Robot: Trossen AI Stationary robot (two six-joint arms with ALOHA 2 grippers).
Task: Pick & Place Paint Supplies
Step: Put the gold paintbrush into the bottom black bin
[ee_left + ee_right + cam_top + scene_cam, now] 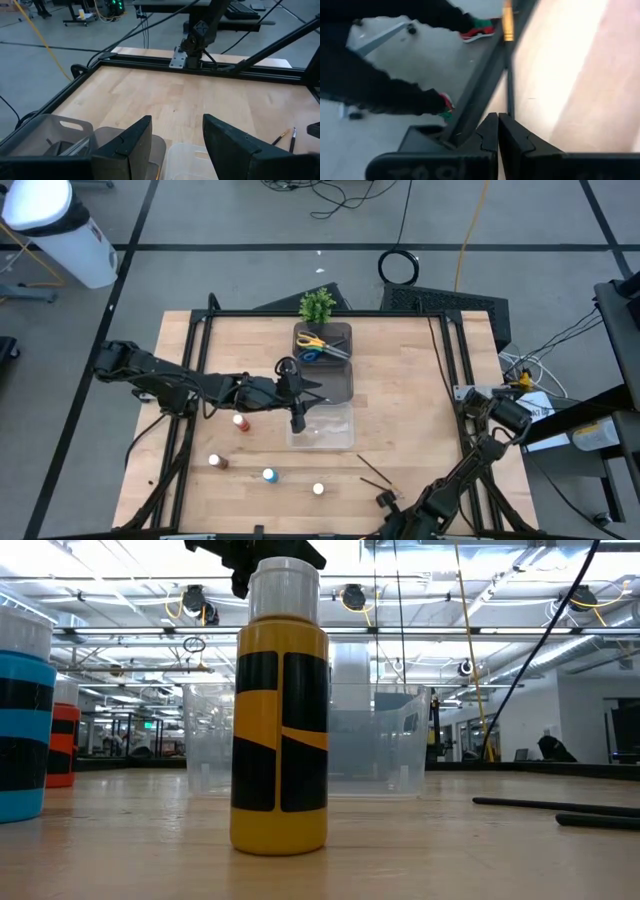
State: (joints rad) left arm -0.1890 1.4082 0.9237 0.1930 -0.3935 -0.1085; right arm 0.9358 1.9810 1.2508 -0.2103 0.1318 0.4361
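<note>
Several tiny paint bottles stand on the wooden table: red [240,422], brown [215,462], blue [268,475] and a pale-capped yellow one [318,489] [280,730]. Two thin paintbrushes [375,471] lie at the near right. Scissors [318,345] lie in a dark bin [338,380]. My left gripper [297,418] [175,131] hovers open above the rim of a clear bin [325,428], nothing between its fingers. My right gripper [385,500] [498,120] is shut, low over the table's near right part, beside the brushes' near ends. My right gripper's shut fingertips point slanting down at the table, and a thin dark paintbrush [509,85] runs away from them out over the black frame. The view is blurred, so I cannot tell whether the fingers touch the brush.
A small potted plant [317,305] stands behind the dark bin. A black metal frame [450,370] borders the table. A person's dark legs and red-green shoes [480,29] show on the floor beyond the table's edge. Bare wood lies to the right of the bins.
</note>
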